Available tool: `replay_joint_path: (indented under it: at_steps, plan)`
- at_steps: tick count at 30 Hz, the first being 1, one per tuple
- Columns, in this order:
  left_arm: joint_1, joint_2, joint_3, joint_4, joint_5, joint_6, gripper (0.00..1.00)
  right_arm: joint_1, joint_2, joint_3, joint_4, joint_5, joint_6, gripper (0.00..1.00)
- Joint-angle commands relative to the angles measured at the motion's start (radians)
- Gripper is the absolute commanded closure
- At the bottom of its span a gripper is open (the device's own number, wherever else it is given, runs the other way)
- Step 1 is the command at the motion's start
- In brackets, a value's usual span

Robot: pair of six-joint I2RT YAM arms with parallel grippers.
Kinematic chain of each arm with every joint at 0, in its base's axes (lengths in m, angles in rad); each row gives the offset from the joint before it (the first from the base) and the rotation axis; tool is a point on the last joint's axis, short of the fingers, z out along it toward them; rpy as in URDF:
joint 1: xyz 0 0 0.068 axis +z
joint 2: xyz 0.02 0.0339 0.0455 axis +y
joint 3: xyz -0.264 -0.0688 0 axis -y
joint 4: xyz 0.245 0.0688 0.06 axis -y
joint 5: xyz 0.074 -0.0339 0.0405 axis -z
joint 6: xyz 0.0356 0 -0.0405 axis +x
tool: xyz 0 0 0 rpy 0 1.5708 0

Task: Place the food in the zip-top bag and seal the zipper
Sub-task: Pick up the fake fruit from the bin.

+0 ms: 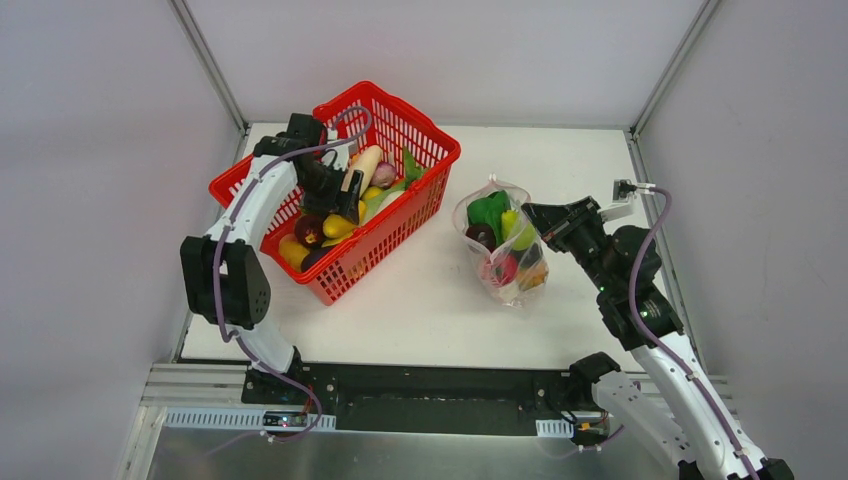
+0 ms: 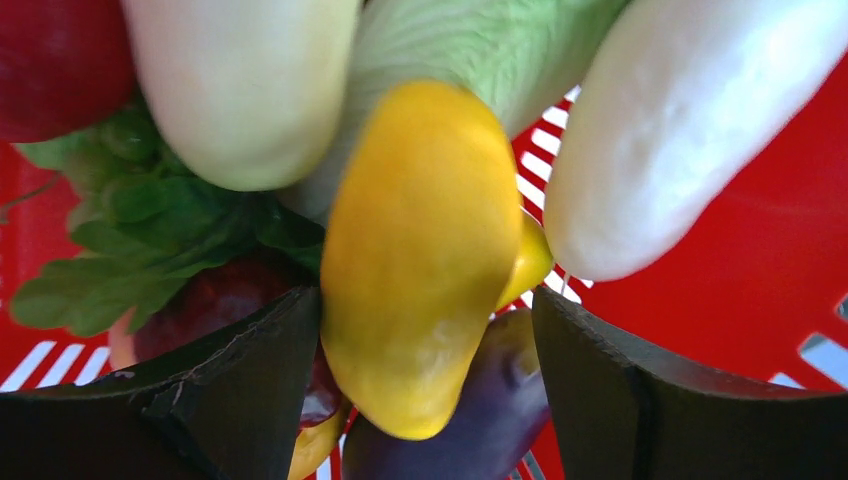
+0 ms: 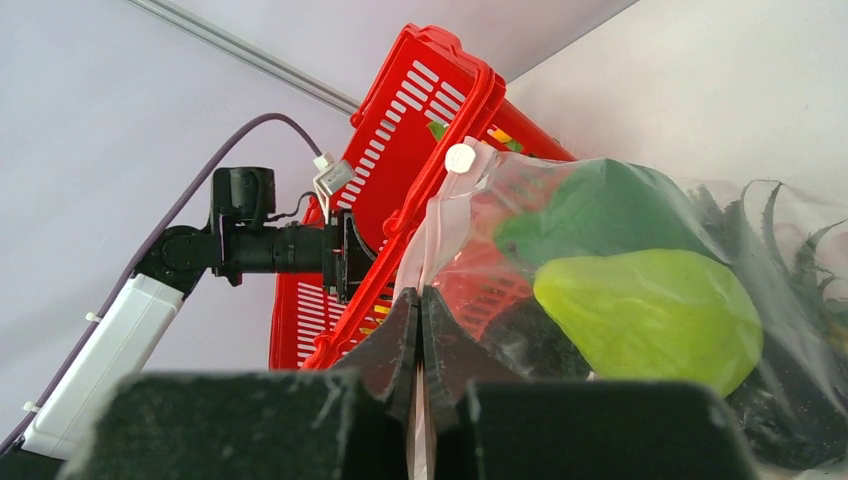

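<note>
— Right tool (image 3: pixel 420 300) first: what's it doing?
— Clenched on the zipper (image 3: pixel 432 235) at the mouth of the zip-top bag (image 1: pixel 500 250). The bag sits on the tabletop (image 1: pixel 420 300), and green, yellow-green, dark, red and orange pieces are already inside.
— So it's partly done?
— I'd judge so. Farther back, the red basket (image 1: pixel 440 150) holds plenty more food, and the sealing looks yet to come.
— And the left tool (image 2: pixel 425 330)?
— Released, down in that basket, with jaws spread either side of a yellow piece (image 2: pixel 420 250). I can't tell whether they touch it. White radishes (image 2: pixel 240 90), a leafy vegetable (image 2: pixel 130 240) and an eggplant (image 2: pixel 470 430) crowd close round it.
</note>
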Motion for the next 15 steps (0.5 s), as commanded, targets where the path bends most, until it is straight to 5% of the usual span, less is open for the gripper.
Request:
replay_joint_path:
  at_steps: [1, 5, 10, 15]
  plan:
    - [-0.010, 0.007, -0.018, -0.084, 0.095, 0.077, 0.25, 0.003, -0.006, 0.035, 0.053, 0.000, -0.008, 1.00]
    - [-0.011, 0.012, -0.015, -0.094, 0.028, 0.044, 0.54, 0.003, 0.003, 0.033, 0.059, -0.011, 0.000, 0.99]
    - [-0.027, -0.066, -0.022, -0.052, -0.008, -0.012, 0.78, 0.004, 0.000, 0.033, 0.060, -0.015, 0.003, 0.99]
    - [-0.091, -0.217, 0.011, -0.043, -0.029, -0.072, 0.85, 0.003, -0.015, 0.033, 0.053, -0.007, 0.002, 0.99]
